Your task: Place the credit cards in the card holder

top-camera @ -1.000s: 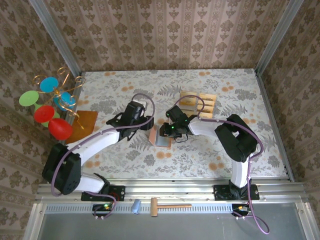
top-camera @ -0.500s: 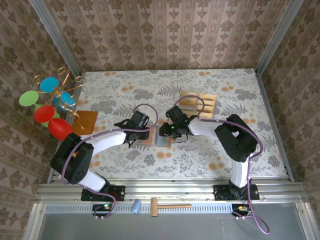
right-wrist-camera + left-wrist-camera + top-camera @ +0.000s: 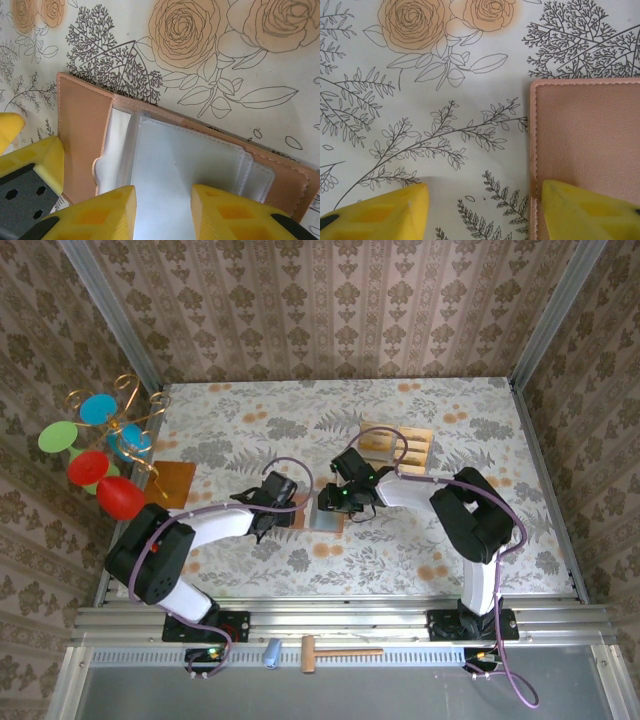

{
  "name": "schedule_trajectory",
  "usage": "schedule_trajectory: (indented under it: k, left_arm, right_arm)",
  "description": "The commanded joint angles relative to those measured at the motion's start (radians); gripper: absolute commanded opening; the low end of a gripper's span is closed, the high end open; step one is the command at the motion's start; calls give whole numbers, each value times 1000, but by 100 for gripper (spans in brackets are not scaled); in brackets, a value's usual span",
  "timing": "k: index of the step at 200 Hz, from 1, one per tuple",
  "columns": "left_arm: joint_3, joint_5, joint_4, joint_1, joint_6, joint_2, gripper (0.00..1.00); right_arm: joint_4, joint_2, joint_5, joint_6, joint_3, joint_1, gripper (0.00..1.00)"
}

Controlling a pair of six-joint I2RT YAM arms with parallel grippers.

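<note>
Your right gripper (image 3: 161, 200), jaws parted and empty, hangs over the open card holder (image 3: 80, 135); the credit cards (image 3: 415, 445) lie beyond it, toward the far edge, nearer this arm.

Left gripper (image 3: 482, 192), right gripper (image 3: 163, 195) (both parted)

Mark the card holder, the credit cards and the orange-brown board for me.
card holder (image 3: 82, 145): right wrist view, on its left leather flap.
credit cards (image 3: 417, 447): top external view, on the right part of the group.
orange-brown board (image 3: 172, 483): top external view, on its middle.
</note>
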Motion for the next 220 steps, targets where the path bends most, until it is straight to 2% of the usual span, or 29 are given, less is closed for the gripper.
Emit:
schedule_trajectory:
  k: [1,64,98,132,167,220]
  left_arm:
    - [41,19,-55,-2,19,-59,63]
    - [117,40,-119,-7,56,-118,61]
    - [145,47,-129,-26,67,-116,53]
    - [168,42,-141,-44,73,-89,40]
    - [195,41,-137,-72,76,-102,39]
    - [183,181,-10,-77,29,-48,39]
  right_arm:
    - [-83,-17,-2,-48,58,-13,37]
    - [-128,-77,8,-70,82,-43,37]
    - [-103,-77,13,-59,41,-44,35]
    - [-66,-71,8,-41,-1,-43,32]
    - [-40,-64,2,-29,-31,-44,32]
    - [-27,-55,-1,-18,-39,-44,31]
